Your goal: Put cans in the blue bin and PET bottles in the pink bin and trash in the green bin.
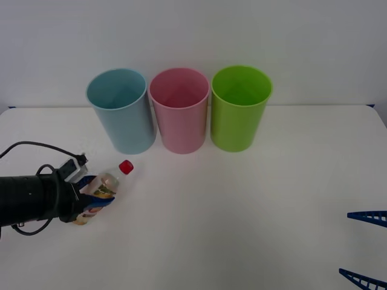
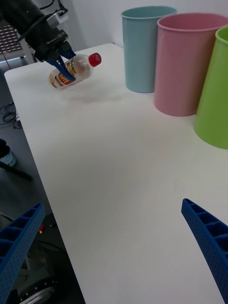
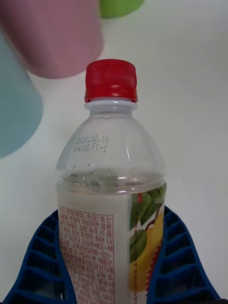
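My left gripper [image 1: 94, 196] is at the table's left, shut on a clear PET bottle [image 1: 106, 184] with a red cap and a pale label. The bottle [image 2: 71, 71] hangs tilted above the table with a shadow under it, cap towards the bins. In the left wrist view the blue fingers [image 3: 42, 256] clasp the bottle [image 3: 111, 190] around its label. At the back stand the blue bin [image 1: 121, 112], the pink bin [image 1: 179, 112] and the green bin [image 1: 239, 109], side by side, left to right. My right gripper [image 1: 366, 248] rests open at the right front edge.
The white table [image 1: 230, 211] stretches bare between the held bottle and the right gripper. A white wall stands behind the bins. A black cable loops over the left arm [image 1: 27, 199]. Beyond the table's left edge lies floor with cables [image 2: 9, 111].
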Motion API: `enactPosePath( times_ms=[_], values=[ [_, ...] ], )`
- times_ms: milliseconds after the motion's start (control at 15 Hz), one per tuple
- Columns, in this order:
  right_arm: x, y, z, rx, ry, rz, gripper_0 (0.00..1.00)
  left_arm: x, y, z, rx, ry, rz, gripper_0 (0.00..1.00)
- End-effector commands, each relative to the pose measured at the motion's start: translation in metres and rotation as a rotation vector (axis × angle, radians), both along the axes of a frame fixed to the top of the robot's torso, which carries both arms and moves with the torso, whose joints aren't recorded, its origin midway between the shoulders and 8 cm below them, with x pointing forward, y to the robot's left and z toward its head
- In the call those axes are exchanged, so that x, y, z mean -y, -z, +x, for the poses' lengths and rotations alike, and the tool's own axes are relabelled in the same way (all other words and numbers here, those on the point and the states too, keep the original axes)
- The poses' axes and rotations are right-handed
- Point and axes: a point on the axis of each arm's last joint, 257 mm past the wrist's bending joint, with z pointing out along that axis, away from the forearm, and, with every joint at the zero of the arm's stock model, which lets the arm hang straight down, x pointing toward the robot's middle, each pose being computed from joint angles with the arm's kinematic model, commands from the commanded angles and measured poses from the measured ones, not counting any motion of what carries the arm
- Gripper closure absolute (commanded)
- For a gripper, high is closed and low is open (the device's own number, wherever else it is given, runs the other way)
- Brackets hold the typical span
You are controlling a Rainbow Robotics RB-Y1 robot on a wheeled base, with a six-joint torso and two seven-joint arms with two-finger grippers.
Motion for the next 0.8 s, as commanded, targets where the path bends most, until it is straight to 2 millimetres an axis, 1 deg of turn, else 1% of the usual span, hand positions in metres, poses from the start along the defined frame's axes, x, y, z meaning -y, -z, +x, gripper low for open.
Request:
enactPosePath(
  times_ms=[67,400,533,667,800],
  values=[
    [0.0,0.0,0.0,0.0,0.0,0.0,0.0,0.009,-0.014,-0.004,-0.014,-0.015,-0.093,1.0],
    [0.0,0.0,0.0,0.0,0.0,0.0,0.0,0.016,-0.034,-0.008,-0.034,-0.062,-0.223,1.0],
    [0.0,0.0,0.0,0.0,0.0,0.0,0.0,0.017,-0.047,-0.013,-0.05,-0.052,-0.278,1.0],
    [0.0,0.0,0.0,0.0,0.0,0.0,0.0,0.024,-0.061,-0.014,-0.037,-0.055,-0.336,1.0],
    [0.0,0.0,0.0,0.0,0.0,0.0,0.0,0.034,-0.078,-0.015,-0.024,-0.055,-0.394,1.0]
  ],
)
